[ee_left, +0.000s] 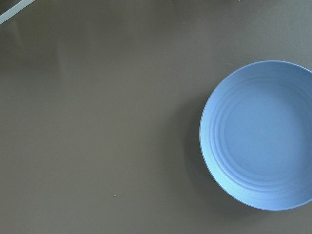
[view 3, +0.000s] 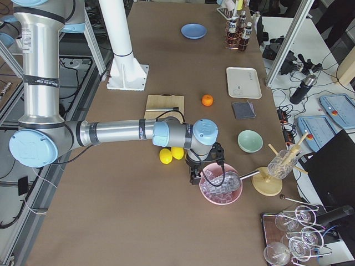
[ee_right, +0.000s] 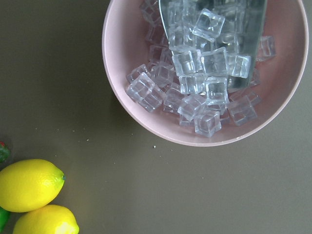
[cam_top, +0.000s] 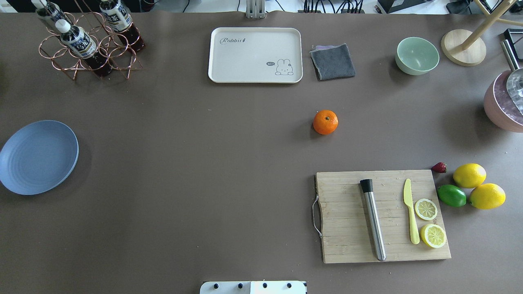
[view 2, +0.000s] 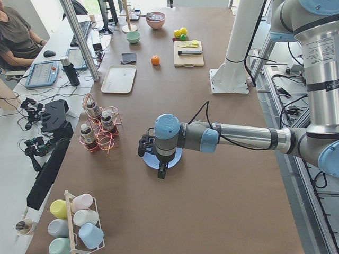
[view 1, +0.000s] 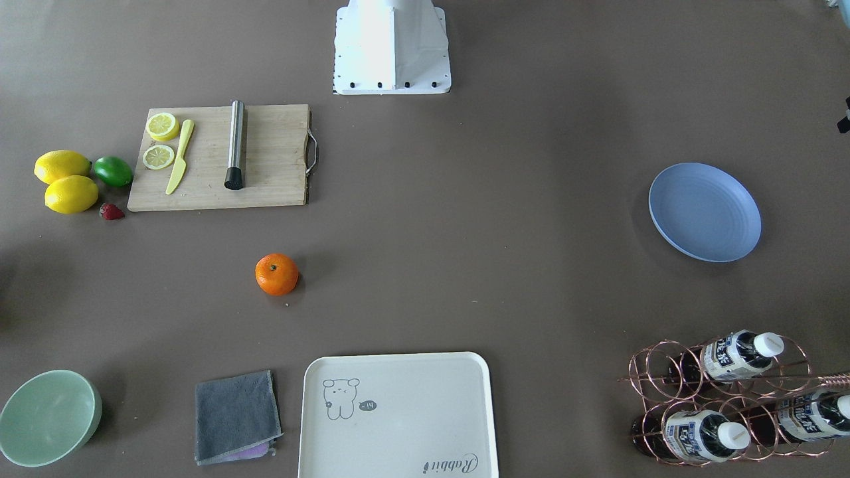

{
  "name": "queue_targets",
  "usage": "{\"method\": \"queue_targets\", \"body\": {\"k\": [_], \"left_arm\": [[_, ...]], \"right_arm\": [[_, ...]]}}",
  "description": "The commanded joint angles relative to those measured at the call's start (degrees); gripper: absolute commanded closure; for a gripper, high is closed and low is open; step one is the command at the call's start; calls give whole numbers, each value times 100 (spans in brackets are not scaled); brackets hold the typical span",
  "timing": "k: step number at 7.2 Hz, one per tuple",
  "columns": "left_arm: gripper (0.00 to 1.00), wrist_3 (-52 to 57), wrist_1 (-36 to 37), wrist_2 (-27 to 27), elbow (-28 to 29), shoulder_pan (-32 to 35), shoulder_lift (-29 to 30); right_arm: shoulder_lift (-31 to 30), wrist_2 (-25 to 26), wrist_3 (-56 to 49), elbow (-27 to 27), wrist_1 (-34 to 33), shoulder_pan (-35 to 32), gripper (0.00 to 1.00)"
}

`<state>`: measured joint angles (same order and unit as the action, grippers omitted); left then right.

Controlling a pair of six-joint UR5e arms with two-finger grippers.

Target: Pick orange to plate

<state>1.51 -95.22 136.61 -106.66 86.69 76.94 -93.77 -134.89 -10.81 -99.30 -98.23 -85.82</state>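
The orange [view 1: 277, 274] sits alone on the brown table between the cutting board and the cream tray; it also shows from overhead [cam_top: 325, 122]. The periwinkle plate [cam_top: 37, 157] lies empty at the table's left end, far from the orange [view 3: 207, 100]. My left gripper [view 2: 147, 148] hangs over the plate [view 2: 176, 157], whose surface fills the right of the left wrist view [ee_left: 263, 136]. My right gripper [view 3: 195, 173] hovers by a pink ice bowl at the opposite end. Only side views show either gripper, so I cannot tell whether they are open or shut.
A wooden cutting board [cam_top: 382, 215] carries a metal rod, yellow knife and lemon slices. Two lemons [cam_top: 470, 175], a lime [cam_top: 452, 195] and a strawberry lie beside it. The cream tray [cam_top: 255, 55], grey cloth [cam_top: 332, 61], mint bowl [cam_top: 417, 55], bottle rack [cam_top: 88, 41] and pink ice bowl [ee_right: 204, 68] line the far side.
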Motion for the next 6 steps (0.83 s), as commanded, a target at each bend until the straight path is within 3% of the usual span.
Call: {"method": "queue_targets", "body": {"k": [1, 6], "left_arm": [[2, -1, 29, 68, 83, -3, -12], [2, 8, -14, 85, 75, -3, -21]], "right_arm": [[-167, -116, 0, -1, 259, 4, 0], [-194, -134, -17, -19, 261, 75, 0]]}}
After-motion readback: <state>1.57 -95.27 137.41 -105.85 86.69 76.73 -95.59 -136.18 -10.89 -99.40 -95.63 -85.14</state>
